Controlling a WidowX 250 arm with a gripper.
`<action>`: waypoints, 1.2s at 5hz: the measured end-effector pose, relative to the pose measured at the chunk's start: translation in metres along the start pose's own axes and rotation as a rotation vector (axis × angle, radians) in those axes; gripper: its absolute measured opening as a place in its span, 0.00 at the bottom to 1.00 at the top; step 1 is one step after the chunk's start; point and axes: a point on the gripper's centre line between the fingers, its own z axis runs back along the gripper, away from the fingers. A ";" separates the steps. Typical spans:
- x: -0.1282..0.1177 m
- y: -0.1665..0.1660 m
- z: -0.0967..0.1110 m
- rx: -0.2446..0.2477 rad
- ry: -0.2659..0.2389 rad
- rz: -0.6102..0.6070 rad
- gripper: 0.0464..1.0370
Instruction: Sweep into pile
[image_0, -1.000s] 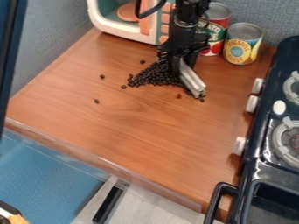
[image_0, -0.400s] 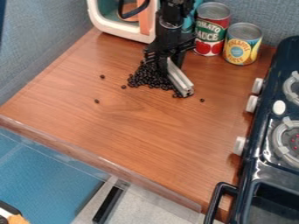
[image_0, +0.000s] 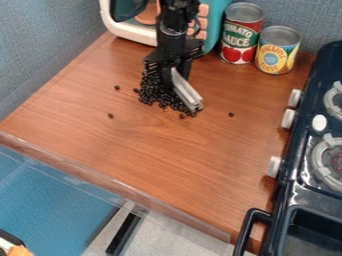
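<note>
The gripper (image_0: 172, 75) hangs down over the upper middle of the wooden counter, shut on a grey metal bar (image_0: 187, 90) that slants down to the right and touches the counter. Dark beans (image_0: 155, 93) lie heaped along the bar's left side, partly hidden behind the gripper, with some around its lower end. Stray beans lie apart: one (image_0: 117, 87) and another (image_0: 111, 115) to the left, and one (image_0: 231, 114) to the right of the bar.
A toy microwave (image_0: 133, 31) stands behind the arm. To its right are a red can (image_0: 241, 34) and a yellow-blue can (image_0: 276, 51). A dark toy stove (image_0: 300, 175) lines the right side, its knobs facing the wooden counter (image_0: 167, 160).
The gripper and bar have moved left across the counter. Beans beside the bar have been pushed left and slightly toward the front, while the outlying ones at left and right stayed put.
</note>
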 end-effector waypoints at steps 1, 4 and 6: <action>0.002 0.014 0.000 0.002 -0.013 0.010 0.34; 0.009 0.046 -0.003 0.020 -0.045 0.029 0.34; 0.015 0.063 -0.005 0.048 -0.053 0.037 0.34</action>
